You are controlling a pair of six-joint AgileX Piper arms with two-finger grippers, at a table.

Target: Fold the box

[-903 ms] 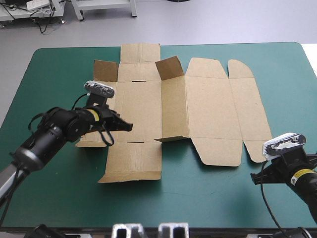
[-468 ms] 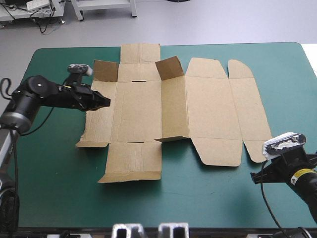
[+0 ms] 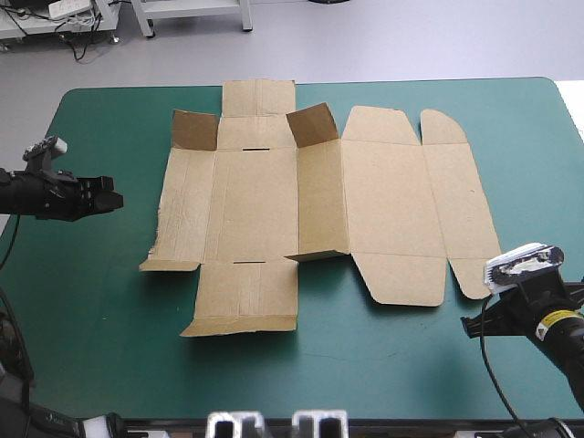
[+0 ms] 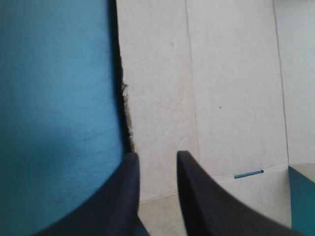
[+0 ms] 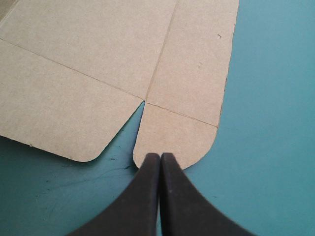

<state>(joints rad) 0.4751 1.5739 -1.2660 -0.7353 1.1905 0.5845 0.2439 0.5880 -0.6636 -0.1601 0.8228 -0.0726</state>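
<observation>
Brown box [image 3: 274, 196] lies mostly flat in the middle of the table [image 3: 91, 319], with two small far flaps sticking up. Left pincer [image 3: 111, 201] hangs off its left edge, tips slightly apart. Right pincer [image 5: 160, 157] is closed beside the rounded near-right flap.

Left gripper [image 3: 115, 199] now off the box [image 3: 265, 196]

Table [image 3: 109, 119] with teal-green cover [image 3: 91, 310], as seen from above. The far edge is drawn across 12 o'clock, and the rounded far corners are placed at 10 and 2 o'clock. Fine dark scuff marks [image 5: 78, 182] are recorded on the cover in the right wrist view.
</observation>
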